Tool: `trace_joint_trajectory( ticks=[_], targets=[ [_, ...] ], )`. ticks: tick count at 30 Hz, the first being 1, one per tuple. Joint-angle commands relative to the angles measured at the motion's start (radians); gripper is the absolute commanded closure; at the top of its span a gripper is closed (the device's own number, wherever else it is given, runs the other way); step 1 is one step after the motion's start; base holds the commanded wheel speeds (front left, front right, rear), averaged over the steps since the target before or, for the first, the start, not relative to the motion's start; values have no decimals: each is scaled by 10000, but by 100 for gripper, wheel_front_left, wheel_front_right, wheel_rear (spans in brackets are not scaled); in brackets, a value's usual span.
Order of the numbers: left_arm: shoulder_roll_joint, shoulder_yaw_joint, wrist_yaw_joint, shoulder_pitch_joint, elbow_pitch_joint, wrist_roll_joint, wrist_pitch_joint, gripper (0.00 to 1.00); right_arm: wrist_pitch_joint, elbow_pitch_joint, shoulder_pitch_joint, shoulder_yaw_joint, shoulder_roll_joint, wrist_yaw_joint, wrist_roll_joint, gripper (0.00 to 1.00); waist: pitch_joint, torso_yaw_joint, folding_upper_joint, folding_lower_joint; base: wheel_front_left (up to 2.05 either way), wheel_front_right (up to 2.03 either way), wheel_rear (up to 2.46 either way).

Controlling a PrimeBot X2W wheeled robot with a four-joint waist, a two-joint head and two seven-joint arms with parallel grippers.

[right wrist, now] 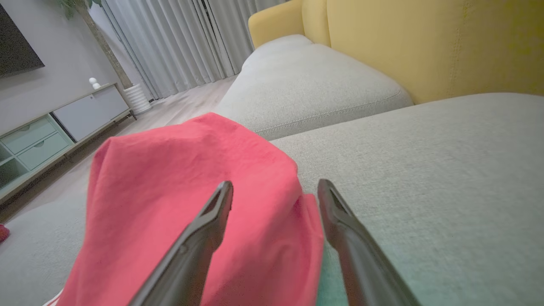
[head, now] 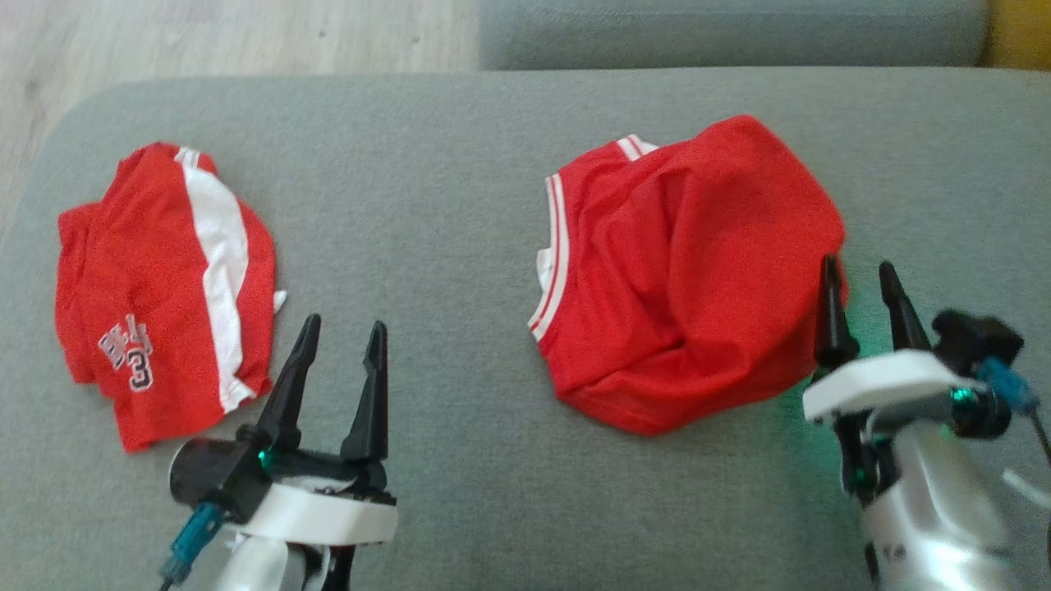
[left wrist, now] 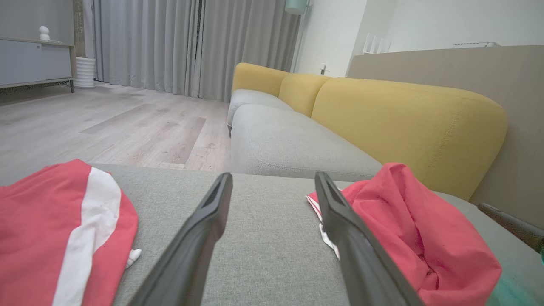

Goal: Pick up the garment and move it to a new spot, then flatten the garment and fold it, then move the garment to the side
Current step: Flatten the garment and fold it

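Advice: right end effector, wide and empty, should pinch the edge of the crumpled garment; left end effector likewise wide

Red heaped garment on the right half of the cushion: shiny, rumpled into a rounded mound, white double stripe along its left edge, white-trimmed hem peeking out at the top. Red folded garment near the cushion's left end: fairly flat, broad white band running top to bottom, number 3 and lettering at lower left. Well apart, bare cushion between.
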Motion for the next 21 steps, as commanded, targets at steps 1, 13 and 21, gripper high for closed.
trace_joint_trajectory(
  ticks=[1,13,21],
  targets=[
    [-48,365,-94,-571,-244,137,-93,0,-92,429,-909,27,-52,77,-88,0,286,302,0,-1,0,0,0],
    [-496,408,-407,-944,-66,181,-93,0,-72,4844,-4028,-1566,-52,77,-1583,41,896,1090,0,-1,0,0,0],
    [-695,507,-462,-901,36,135,-93,0,-88,5101,-4912,-2182,-52,77,-2806,100,570,1154,0,-1,0,0,0]
  ],
)
